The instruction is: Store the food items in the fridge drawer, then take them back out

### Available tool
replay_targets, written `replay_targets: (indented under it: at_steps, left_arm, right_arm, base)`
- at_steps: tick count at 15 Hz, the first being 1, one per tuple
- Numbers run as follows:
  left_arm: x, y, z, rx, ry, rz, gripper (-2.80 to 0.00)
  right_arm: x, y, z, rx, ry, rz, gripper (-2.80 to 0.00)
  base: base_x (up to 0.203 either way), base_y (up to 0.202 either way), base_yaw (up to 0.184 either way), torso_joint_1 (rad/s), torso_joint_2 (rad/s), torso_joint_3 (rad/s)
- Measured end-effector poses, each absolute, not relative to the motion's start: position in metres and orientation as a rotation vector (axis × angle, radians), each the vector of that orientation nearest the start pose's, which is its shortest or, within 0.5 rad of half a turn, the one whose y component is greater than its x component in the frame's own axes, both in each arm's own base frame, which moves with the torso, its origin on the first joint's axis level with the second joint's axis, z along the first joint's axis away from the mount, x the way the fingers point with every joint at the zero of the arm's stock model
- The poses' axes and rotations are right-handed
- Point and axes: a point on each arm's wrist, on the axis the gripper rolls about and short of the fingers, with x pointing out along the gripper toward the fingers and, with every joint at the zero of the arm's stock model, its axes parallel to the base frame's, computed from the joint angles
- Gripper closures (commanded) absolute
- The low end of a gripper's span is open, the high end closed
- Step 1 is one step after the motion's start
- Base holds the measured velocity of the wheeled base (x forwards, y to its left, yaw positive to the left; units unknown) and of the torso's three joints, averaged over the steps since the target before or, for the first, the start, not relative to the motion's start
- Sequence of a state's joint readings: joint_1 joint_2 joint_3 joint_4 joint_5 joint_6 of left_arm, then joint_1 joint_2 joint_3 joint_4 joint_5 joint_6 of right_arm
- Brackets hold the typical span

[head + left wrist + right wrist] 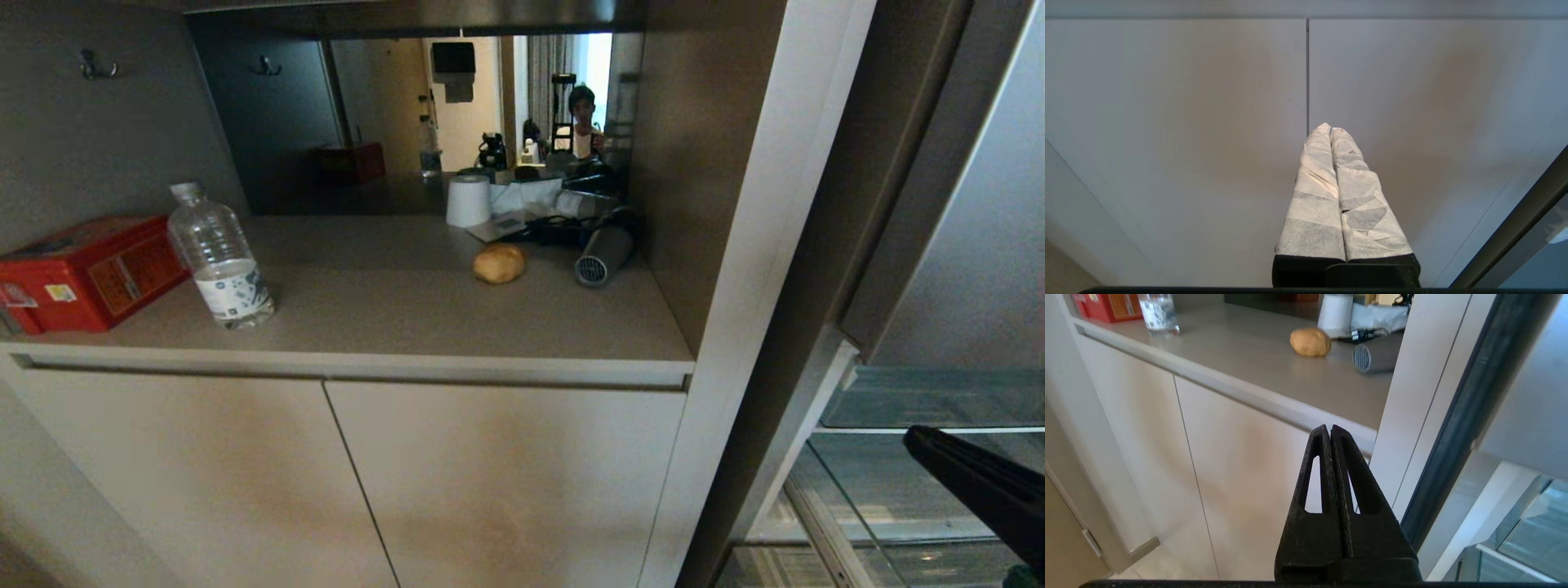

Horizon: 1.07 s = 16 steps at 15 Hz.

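We see a red tin box (86, 271) beside a water bottle (219, 257) on the worktop (392, 302), a hair dryer (602, 253) farther along.

Counted items on the beige table (392, 310)

One tan-brown oval potato (499, 264), one clear plastic water bottle (220, 260), one red tin box (86, 272), one white paper roll (469, 201) and two beige cabinet doors (506, 482) are seen.
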State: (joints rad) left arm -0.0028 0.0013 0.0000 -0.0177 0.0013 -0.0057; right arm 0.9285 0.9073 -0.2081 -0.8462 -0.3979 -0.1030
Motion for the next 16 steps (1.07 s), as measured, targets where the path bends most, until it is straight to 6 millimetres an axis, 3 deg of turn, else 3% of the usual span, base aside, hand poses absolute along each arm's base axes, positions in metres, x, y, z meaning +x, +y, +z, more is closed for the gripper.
replay_targets:
  at_steps: [16]
  left_arm:
    - [-0.023,0.0,0.077,-0.006,-0.017,-0.002,0.0]
  right_arm:
    - [0.063,0.069,0.185,-0.026,-0.121,0.54,0.0]
  base:
    - [0.0,0.0,0.0,0.087,-0.18,-0.098]
